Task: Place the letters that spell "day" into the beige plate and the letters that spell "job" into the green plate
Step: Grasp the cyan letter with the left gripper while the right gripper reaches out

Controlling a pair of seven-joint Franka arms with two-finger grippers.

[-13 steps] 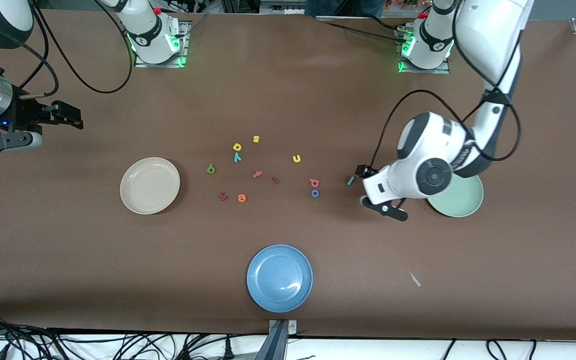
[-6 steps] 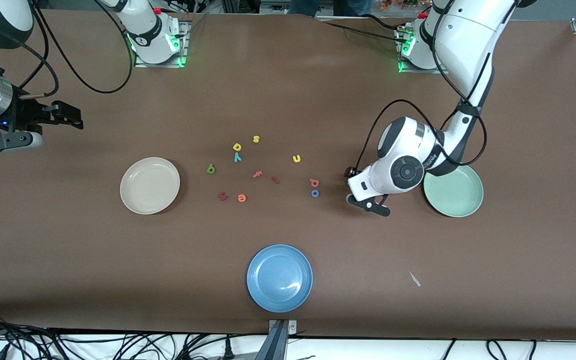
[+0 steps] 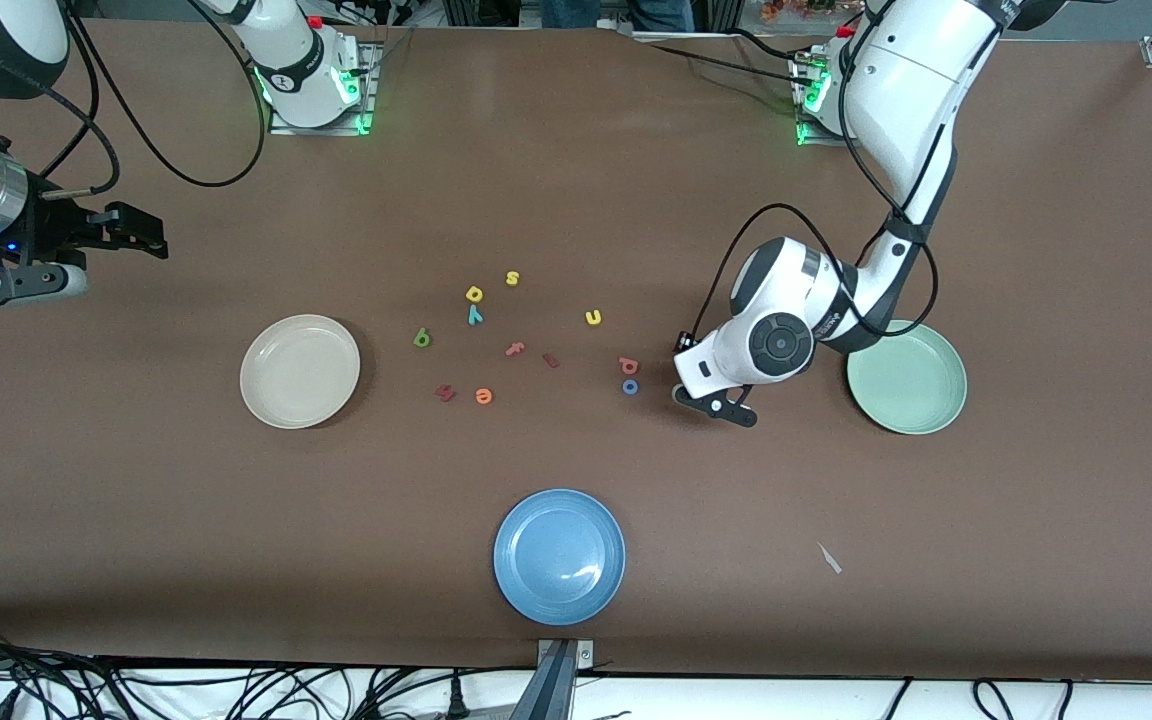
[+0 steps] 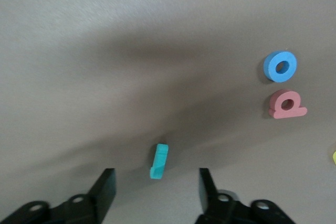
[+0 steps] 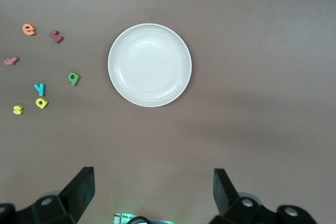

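My left gripper (image 4: 156, 179) hangs low over the table between the green plate (image 3: 906, 376) and the letters. It is open, and the teal j (image 4: 159, 161) lies flat just ahead of its fingertips, untouched. In the front view the left gripper (image 3: 706, 385) hides the j. The blue o (image 3: 630, 386) and pink b (image 3: 628, 365) lie beside it. The green looped letter (image 3: 422, 338), teal y (image 3: 475, 315) and yellow looped letter (image 3: 475, 293) lie near the empty beige plate (image 3: 300, 370). My right gripper (image 3: 151, 232) waits open at the right arm's end of the table.
A blue plate (image 3: 559, 556) sits nearest the front camera. Mixed in with the task letters are a yellow s (image 3: 512, 278), a yellow u (image 3: 593, 317), an orange e (image 3: 483, 396), a pink f (image 3: 514, 349) and two dark red letters (image 3: 445, 393).
My left hand has moved off the green plate's edge toward the letters and now covers the teal j in the front view. The right arm has stayed put.
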